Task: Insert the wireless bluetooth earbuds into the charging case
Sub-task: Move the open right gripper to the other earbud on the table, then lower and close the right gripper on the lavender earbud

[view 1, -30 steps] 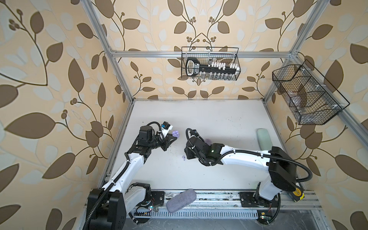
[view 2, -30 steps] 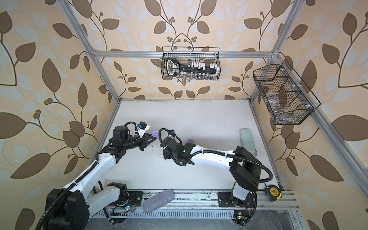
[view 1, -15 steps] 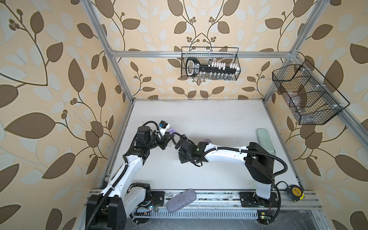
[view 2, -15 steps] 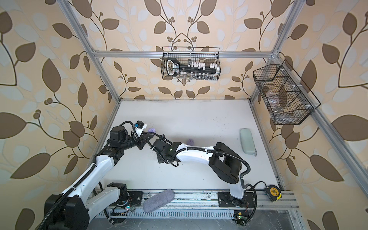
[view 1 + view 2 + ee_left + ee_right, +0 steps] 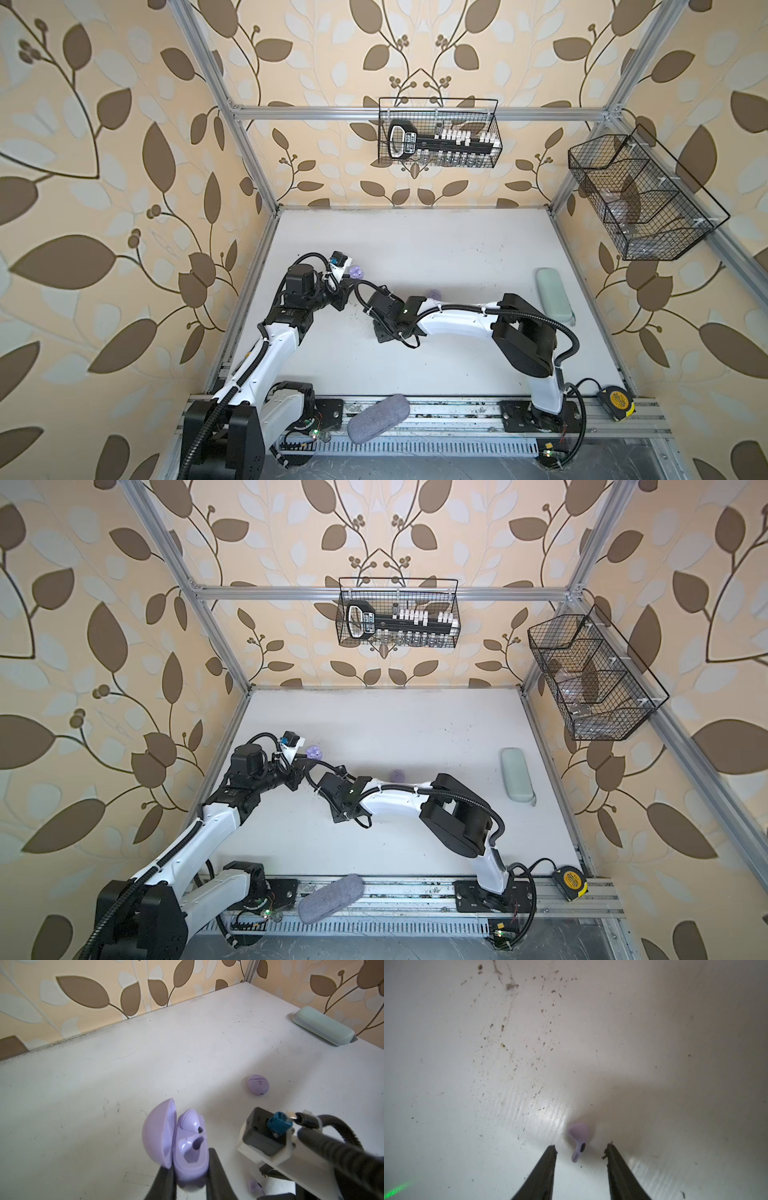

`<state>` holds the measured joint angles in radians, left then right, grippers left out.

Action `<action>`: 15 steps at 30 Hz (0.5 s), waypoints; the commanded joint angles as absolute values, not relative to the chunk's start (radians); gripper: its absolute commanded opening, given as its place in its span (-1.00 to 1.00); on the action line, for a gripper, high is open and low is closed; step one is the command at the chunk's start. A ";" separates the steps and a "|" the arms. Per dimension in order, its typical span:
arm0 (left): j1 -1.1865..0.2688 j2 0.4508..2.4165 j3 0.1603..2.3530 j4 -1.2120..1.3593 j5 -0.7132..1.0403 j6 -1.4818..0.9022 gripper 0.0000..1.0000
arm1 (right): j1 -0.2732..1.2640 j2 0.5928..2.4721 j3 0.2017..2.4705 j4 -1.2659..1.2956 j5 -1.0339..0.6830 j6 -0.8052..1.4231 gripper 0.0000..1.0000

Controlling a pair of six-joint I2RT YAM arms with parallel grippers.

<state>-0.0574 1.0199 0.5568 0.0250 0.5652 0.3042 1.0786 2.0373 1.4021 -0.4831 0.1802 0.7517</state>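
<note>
Right gripper (image 5: 581,1148), having swung left, is hovering spread around a loose earbud (image 5: 579,1136) on the table (image 5: 467,1088), ready to grasp; left gripper (image 5: 189,1169) is pinching the open charging case (image 5: 188,1147).

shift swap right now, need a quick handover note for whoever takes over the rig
Left gripper: shut on the open lavender charging case.
Right gripper: open, low over the table, its tips on either side of the loose earbud, not gripping it.
Done: one seated earbud is in the open case; the empty slot is next to it.
The closed lavender case lies on the table, contents unseen.
Left: grip the loose earbud and seat it in the empty slot.
</note>
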 commanded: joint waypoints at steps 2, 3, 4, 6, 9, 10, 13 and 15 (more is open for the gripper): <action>-0.048 1.026 0.555 0.064 0.557 0.295 -1.00 | 1.074 2.065 1.439 -0.497 0.163 0.767 -0.17; -0.048 1.026 0.554 0.064 0.557 0.295 -1.00 | 1.075 2.068 1.444 -0.498 0.163 0.765 -0.17; -0.048 1.028 0.555 0.066 0.555 0.295 -1.00 | 1.074 2.073 1.449 -0.500 0.162 0.763 -0.17; -0.048 1.030 0.555 0.068 0.551 0.295 -1.00 | 1.074 2.084 1.460 -0.501 0.159 0.761 -0.17; -0.048 1.034 0.555 0.069 0.549 0.295 -1.00 | 1.075 2.100 1.476 -0.507 0.159 0.755 -0.17; -0.048 1.035 0.555 0.069 0.549 0.295 -1.00 | 1.077 2.106 1.484 -0.510 0.158 0.751 -0.18; -0.048 1.035 0.555 0.069 0.548 0.294 -1.00 | 1.081 2.120 1.501 -0.526 0.168 0.744 -0.19; -0.048 1.037 0.555 0.069 0.546 0.293 -1.00 | 1.084 2.124 1.507 -0.535 0.174 0.739 -0.19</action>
<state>-0.0574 1.0370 0.5556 0.0307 0.5457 0.3027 1.0779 2.0953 1.4796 -0.4938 0.1673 0.7502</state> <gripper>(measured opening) 0.214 0.404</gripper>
